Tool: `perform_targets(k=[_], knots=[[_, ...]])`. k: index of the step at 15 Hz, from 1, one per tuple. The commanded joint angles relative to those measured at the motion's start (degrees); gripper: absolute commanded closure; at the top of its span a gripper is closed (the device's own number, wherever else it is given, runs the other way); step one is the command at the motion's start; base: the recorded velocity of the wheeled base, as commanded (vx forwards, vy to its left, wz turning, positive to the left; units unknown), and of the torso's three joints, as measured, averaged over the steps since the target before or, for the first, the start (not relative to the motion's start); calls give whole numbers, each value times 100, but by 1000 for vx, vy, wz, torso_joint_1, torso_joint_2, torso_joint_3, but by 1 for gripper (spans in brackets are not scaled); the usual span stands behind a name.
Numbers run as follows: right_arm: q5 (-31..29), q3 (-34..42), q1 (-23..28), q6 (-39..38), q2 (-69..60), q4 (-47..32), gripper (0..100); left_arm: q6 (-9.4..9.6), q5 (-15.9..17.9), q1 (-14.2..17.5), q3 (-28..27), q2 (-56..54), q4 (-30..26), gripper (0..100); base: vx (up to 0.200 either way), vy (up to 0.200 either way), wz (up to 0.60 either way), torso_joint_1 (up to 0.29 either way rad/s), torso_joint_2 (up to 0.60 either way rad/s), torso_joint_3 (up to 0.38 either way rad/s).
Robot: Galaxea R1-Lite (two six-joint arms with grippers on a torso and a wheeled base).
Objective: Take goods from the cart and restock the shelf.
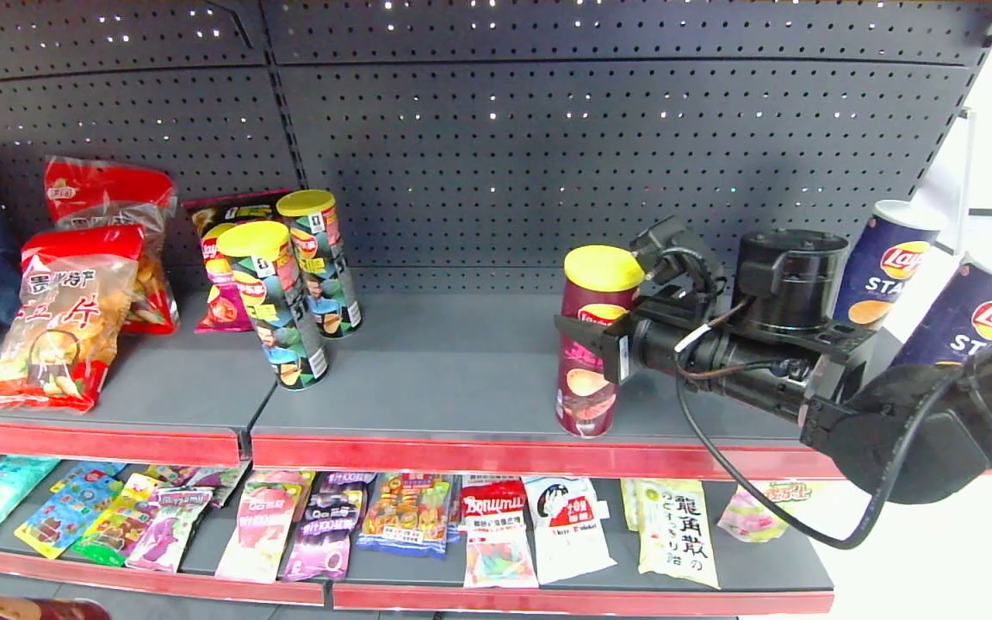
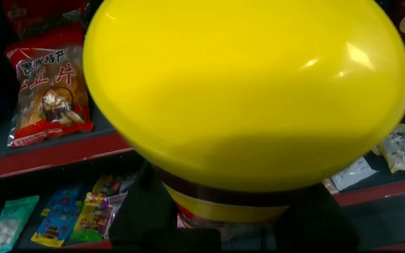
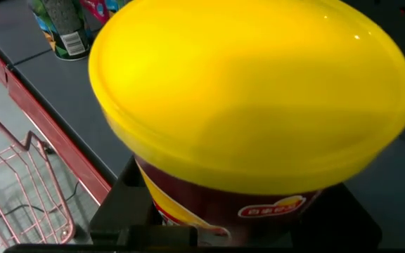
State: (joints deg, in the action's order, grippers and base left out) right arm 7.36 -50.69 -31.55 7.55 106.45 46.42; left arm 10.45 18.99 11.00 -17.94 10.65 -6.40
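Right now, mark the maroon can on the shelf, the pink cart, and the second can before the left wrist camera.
maroon can (image 1: 586, 398): head view, on its lower label.
pink cart (image 3: 20, 184): right wrist view, on its wire basket.
second can (image 2: 245, 84): left wrist view, on its yellow lid.

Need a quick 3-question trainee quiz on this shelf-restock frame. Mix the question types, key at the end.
1. Multiple choice: what does the right gripper grip? A) a red snack bag; B) the maroon cylindrical chip can with a yellow lid; C) a blue chip can.
2. True or false: the left gripper is empty.
3. Fill in: the two green-patterned chip cans with yellow lids stand on the grey upper shelf to the held maroon can's ___ (robot's left or right).
Key: 1 B. 2 False; it holds a second yellow-lidded can. 3 left.
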Motion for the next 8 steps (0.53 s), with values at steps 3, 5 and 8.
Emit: perform_targets(k=[3,5,8], knots=[[11,112,-36,1,-45,-2,100,1,-1,8,-16,-2,-2,100,0,0,0,0,0,0],[11,129,-71,1,-28,-2,100,1,-1,8,-16,-2,-2,100,0,0,0,0,0,0],[2,147,-53,-34,8,7,100,1,-1,8,-16,-72,-2,100,0,0,0,0,0,0]])
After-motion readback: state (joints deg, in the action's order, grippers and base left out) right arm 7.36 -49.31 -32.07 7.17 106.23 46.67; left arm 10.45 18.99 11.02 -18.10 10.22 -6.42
